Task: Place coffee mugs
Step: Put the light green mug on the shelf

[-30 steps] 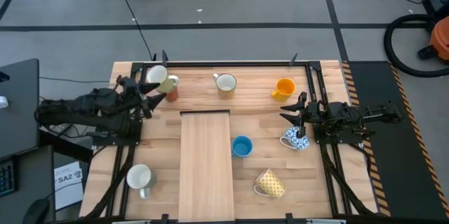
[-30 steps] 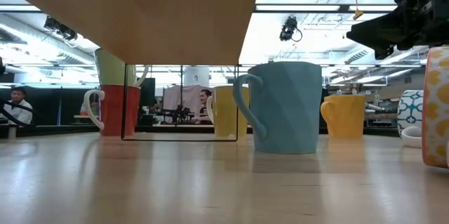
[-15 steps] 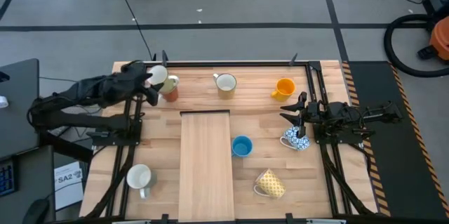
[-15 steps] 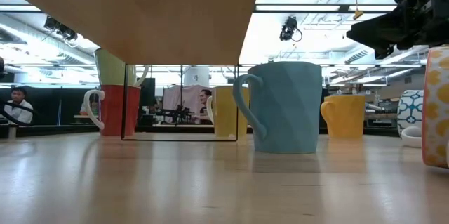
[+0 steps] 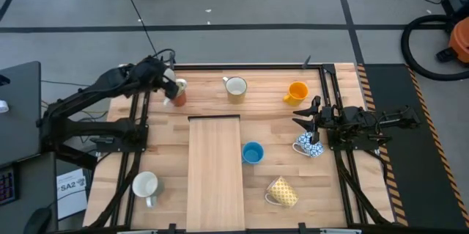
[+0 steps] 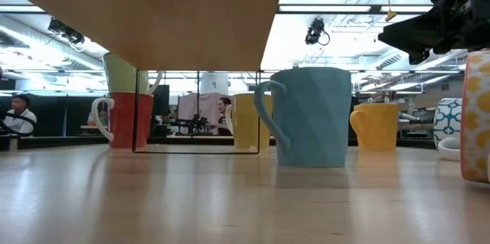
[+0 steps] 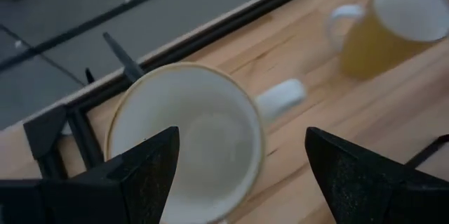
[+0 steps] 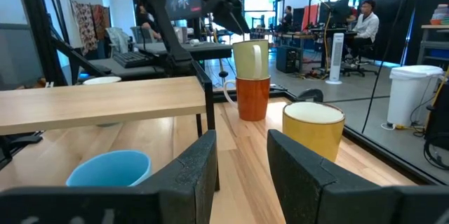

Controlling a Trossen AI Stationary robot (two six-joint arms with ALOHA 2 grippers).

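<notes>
A cream mug (image 7: pixel 186 140) sits stacked in a red-orange mug (image 5: pixel 178 94) at the table's far left; the low view shows it (image 6: pixel 122 72) upright on the red one (image 6: pixel 126 119). My left gripper (image 5: pixel 164 81) hangs open above the cream mug, slanting down, one finger (image 7: pixel 140 175) over its rim and the other (image 7: pixel 372 175) beyond its handle (image 7: pixel 280 97). Standing on the table are a yellowish mug (image 5: pixel 235 87), an orange one (image 5: pixel 297 92), a blue one (image 5: pixel 252 152), a blue-and-white one (image 5: pixel 308 146) and a white one (image 5: pixel 146 186). A yellow patterned mug (image 5: pixel 282 191) lies on its side. My right gripper (image 5: pixel 304 117) waits open at the right.
A raised wooden shelf (image 5: pixel 215 172) runs from the table's middle to its near edge, and the blue mug stands just right of it. Black frame rails (image 5: pixel 135 153) line the left and right sides. Bare wood lies between the stacked mugs and the yellowish mug.
My left gripper has swung toward the table's far edge and a little right, over the stacked mugs, and has tipped from level to slanting down. It has stayed open. No mug has moved.
</notes>
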